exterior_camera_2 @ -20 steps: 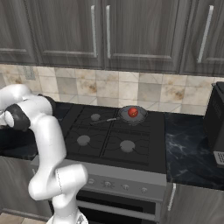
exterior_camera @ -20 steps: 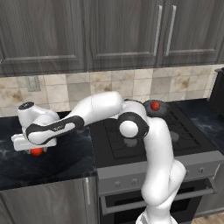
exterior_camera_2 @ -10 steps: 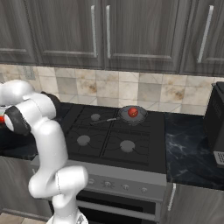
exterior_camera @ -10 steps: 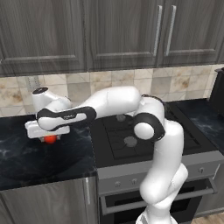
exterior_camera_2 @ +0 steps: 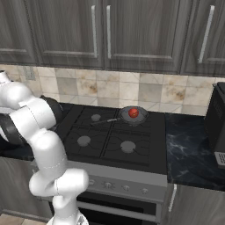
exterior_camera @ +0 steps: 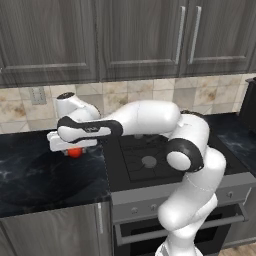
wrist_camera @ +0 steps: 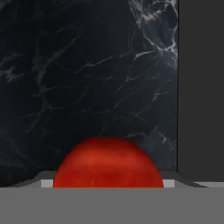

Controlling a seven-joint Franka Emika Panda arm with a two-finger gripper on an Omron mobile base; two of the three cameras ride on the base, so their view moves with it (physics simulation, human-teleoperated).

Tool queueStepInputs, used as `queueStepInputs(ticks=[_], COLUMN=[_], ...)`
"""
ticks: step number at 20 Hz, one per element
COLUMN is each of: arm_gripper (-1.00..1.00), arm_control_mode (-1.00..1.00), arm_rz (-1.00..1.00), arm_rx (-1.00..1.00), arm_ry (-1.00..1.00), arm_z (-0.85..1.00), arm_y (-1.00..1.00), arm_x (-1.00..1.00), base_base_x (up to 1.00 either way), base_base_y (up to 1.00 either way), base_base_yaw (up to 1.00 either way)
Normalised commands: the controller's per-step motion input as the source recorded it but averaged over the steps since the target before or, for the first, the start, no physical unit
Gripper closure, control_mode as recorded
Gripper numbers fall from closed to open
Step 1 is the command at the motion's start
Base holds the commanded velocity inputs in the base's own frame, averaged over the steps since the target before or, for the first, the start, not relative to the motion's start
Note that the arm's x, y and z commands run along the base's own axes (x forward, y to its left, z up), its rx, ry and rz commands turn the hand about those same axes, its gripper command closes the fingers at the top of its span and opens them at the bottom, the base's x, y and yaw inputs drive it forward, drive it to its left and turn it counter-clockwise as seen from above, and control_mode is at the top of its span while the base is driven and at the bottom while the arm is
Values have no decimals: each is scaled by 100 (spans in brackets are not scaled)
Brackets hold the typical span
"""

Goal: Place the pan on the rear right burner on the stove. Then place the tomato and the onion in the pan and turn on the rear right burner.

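The pan (exterior_camera_2: pixel 132 115) sits on the rear right burner of the stove (exterior_camera_2: pixel 145 154) with one red ball in it; the gripper (exterior_camera: pixel 73 148) hangs over the desk (exterior_camera: pixel 45 175) left of the stove with the bright tomato (exterior_camera: pixel 75 152) under it, clamped between the jaws. A loose grip could drop it on the swing to the pan
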Motion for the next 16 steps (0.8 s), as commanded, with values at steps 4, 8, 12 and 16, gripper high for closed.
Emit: queueStepInputs(ticks=[4, 8, 12, 16], arm_gripper=[100, 100, 100, 100], arm_control_mode=[-100, -100, -100, -100], arm_rz=[0, 0, 0, 0], arm_rx=[0, 0, 0, 0], arm_ry=[0, -2, -3, -4], arm_z=[2, 2, 5, 6], arm_y=[-64, -64, -64, -64], arm_x=[7, 7, 2, 0], base_base_x=[0, 0, 0, 0], base_base_y=[0, 0, 0, 0], base_base_yaw=[0, 0, 0, 0])
